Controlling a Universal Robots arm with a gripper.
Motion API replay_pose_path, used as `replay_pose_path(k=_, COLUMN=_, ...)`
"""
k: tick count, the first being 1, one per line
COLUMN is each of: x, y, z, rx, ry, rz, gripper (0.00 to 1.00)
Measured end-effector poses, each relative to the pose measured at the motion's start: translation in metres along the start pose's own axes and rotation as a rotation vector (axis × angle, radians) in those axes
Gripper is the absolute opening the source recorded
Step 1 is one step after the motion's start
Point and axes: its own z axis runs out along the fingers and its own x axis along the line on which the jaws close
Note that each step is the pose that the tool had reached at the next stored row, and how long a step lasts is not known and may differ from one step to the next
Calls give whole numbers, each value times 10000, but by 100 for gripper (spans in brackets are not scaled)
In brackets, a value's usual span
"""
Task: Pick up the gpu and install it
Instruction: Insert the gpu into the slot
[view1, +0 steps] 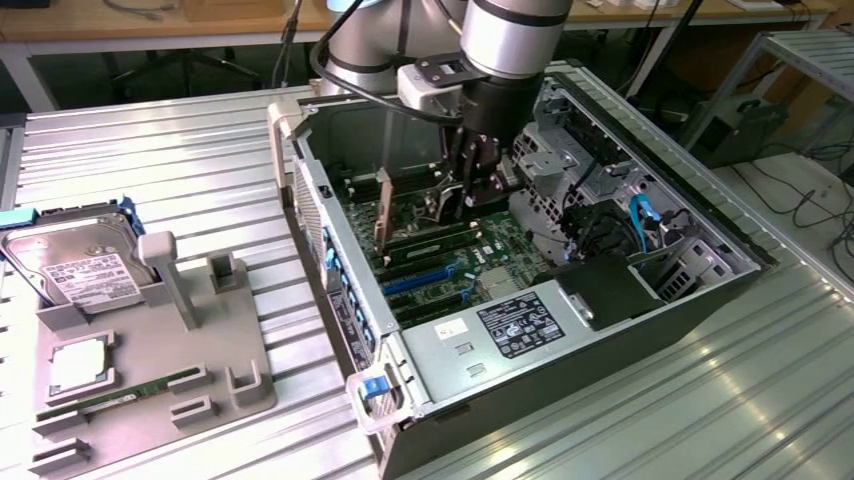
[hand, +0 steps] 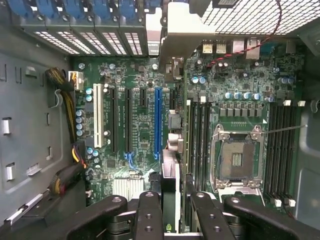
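The gripper (hand: 171, 220) clamps the gpu (hand: 170, 175) edge-on over the motherboard (hand: 135, 75); print on the case label (view1: 523, 325) is unreadable.

The ribbed metal worktop (view1: 160, 150) carries two things directly. An open black computer case (view1: 601, 400) lies on its side toward the exterior view's right. A grey holder tray (view1: 160, 345) with upright posts sits flat just beside it, at the exterior view's left.
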Motion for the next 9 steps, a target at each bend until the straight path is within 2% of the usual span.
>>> replay_pose_path(k=9, x=31, y=66, z=59, rx=13, ry=1, rz=-2, gripper=27)
